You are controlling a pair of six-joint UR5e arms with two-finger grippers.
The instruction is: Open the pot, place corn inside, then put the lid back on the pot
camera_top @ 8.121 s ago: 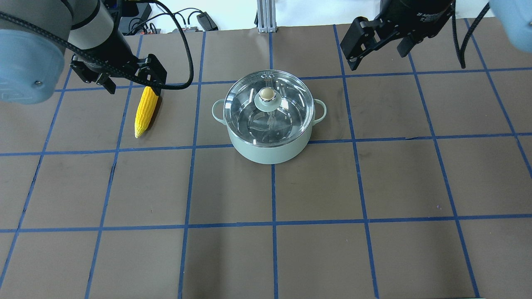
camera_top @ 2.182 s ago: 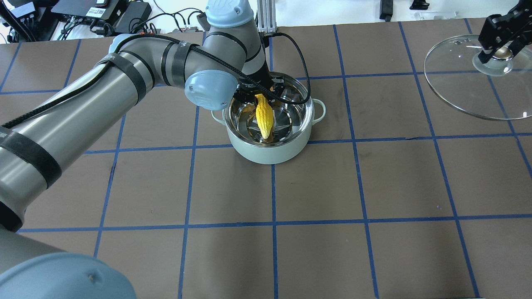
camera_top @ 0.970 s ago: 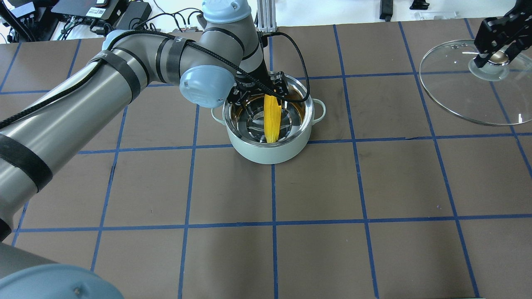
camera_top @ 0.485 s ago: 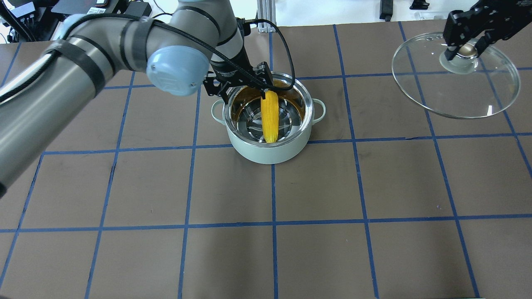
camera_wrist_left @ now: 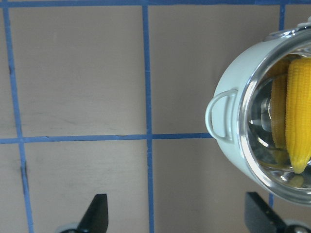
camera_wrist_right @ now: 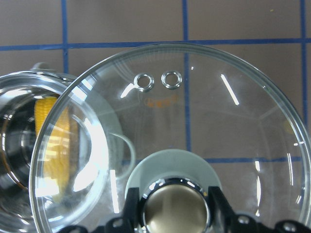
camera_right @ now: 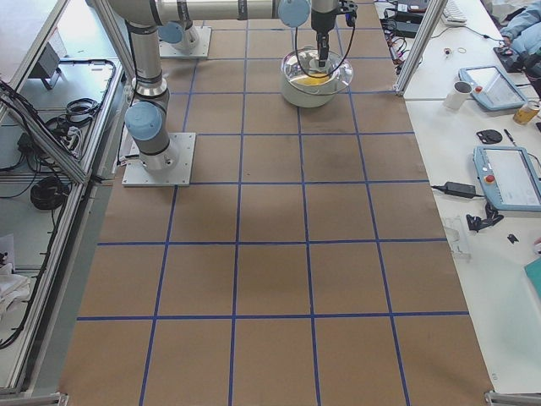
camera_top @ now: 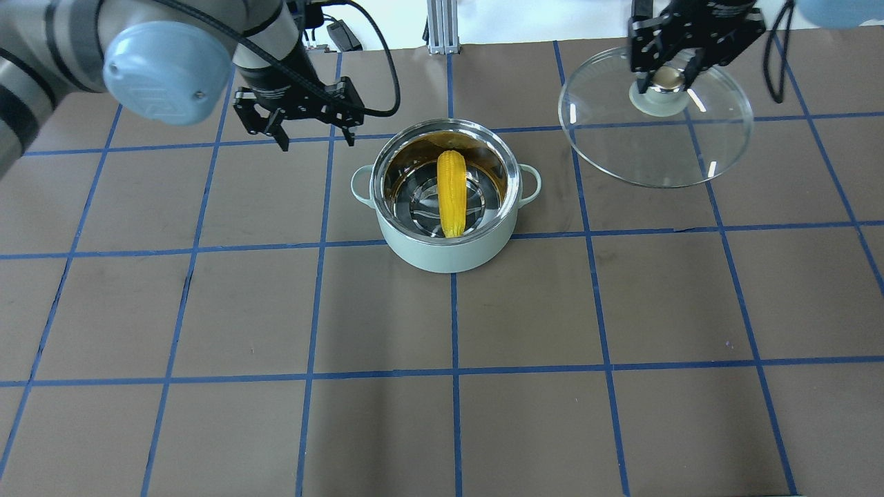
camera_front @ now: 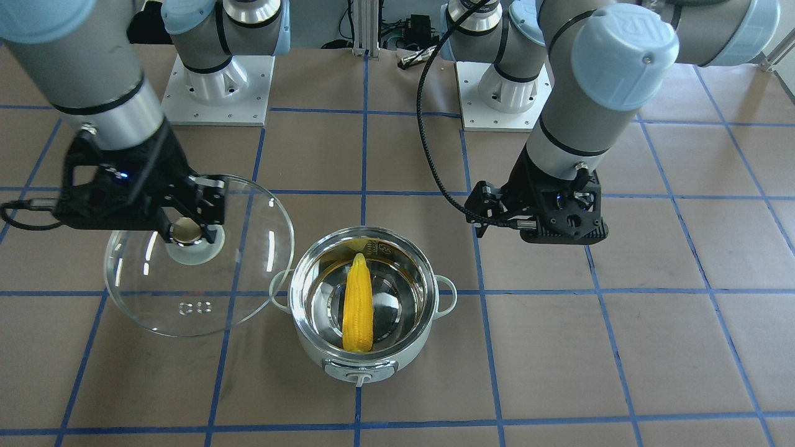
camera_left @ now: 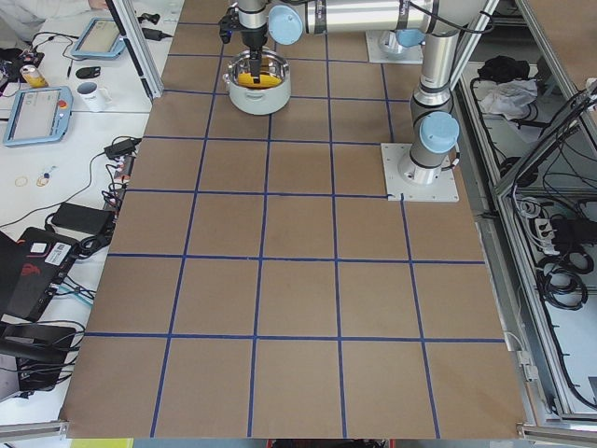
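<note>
The mint-green pot (camera_top: 445,257) stands open at the table's middle, also in the front view (camera_front: 323,360). The yellow corn (camera_top: 450,193) lies inside it, leaning on the steel wall (camera_front: 358,304). My left gripper (camera_top: 316,141) is open and empty, raised to the left of the pot; its wrist view (camera_wrist_left: 177,213) shows the pot's handle (camera_wrist_left: 219,116) and the corn (camera_wrist_left: 299,111). My right gripper (camera_top: 666,72) is shut on the beige knob (camera_wrist_right: 175,204) of the glass lid (camera_top: 656,148) (camera_front: 186,298) and holds it in the air, to the right of the pot.
The table is brown paper with a blue tape grid (camera_top: 452,310). Both arm bases (camera_front: 217,87) stand at the robot's side. Cables and electronics (camera_top: 338,31) lie beyond the far edge. Tablets and a mug (camera_left: 89,93) sit on side benches.
My left gripper has let go of the corn in the pot and pulled back to the left. My right gripper has carried the lid leftward, closer to the pot.
</note>
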